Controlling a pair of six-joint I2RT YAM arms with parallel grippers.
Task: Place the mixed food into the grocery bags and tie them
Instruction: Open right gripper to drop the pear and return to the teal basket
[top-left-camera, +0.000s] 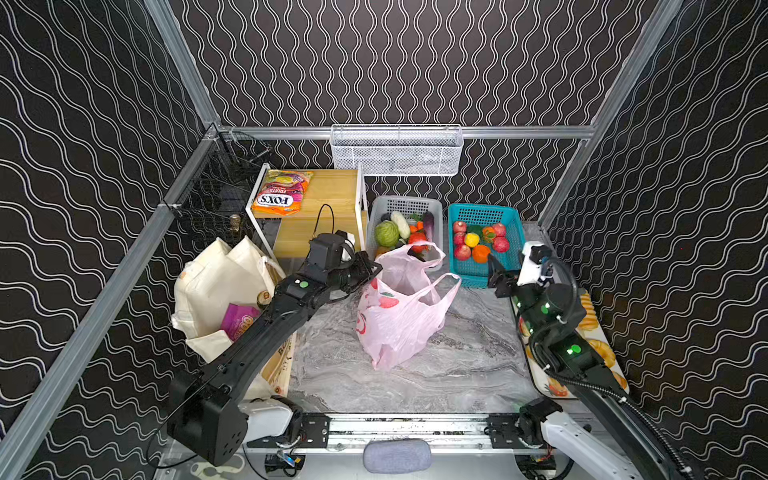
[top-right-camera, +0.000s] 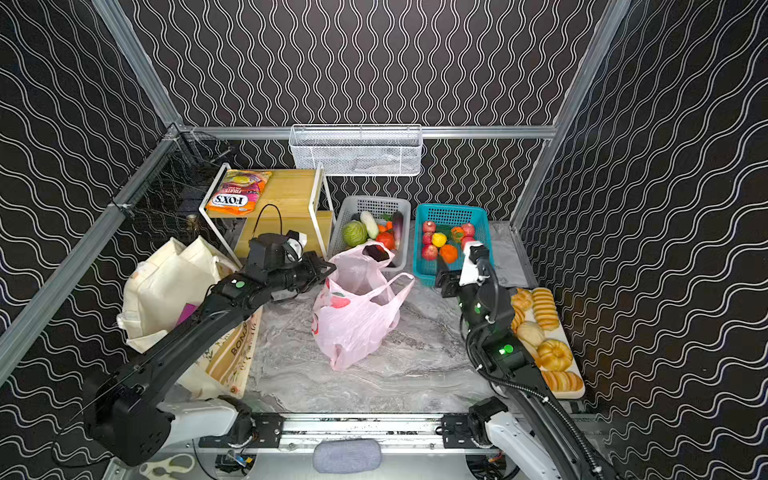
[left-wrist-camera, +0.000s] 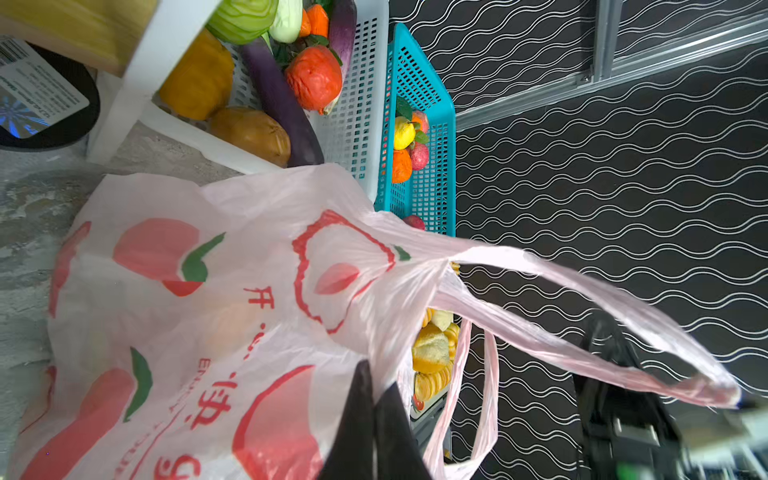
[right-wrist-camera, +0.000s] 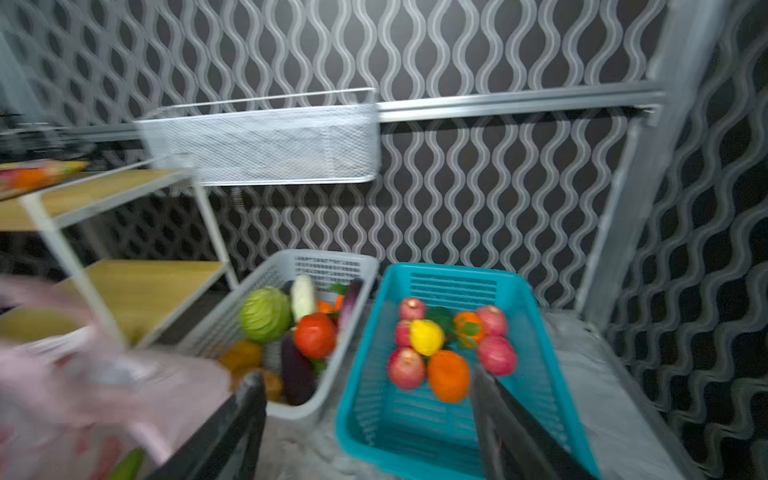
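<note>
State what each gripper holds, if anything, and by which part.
The left gripper is shut on the pink plastic bag, pinching its upper edge beside a handle. The right gripper is open, holding nothing.

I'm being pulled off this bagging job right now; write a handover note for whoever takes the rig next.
Left gripper: shut, tips at the rim of the pink bag; whether it pinches plastic is unclear.
Right gripper: open, empty, at the near side of the teal basket.
Done: a purple packet sits in the canvas tote.
To do: bag the rest, likely the yellow fruit and orange fruit in that basket; neither bag is tied yet.
</note>
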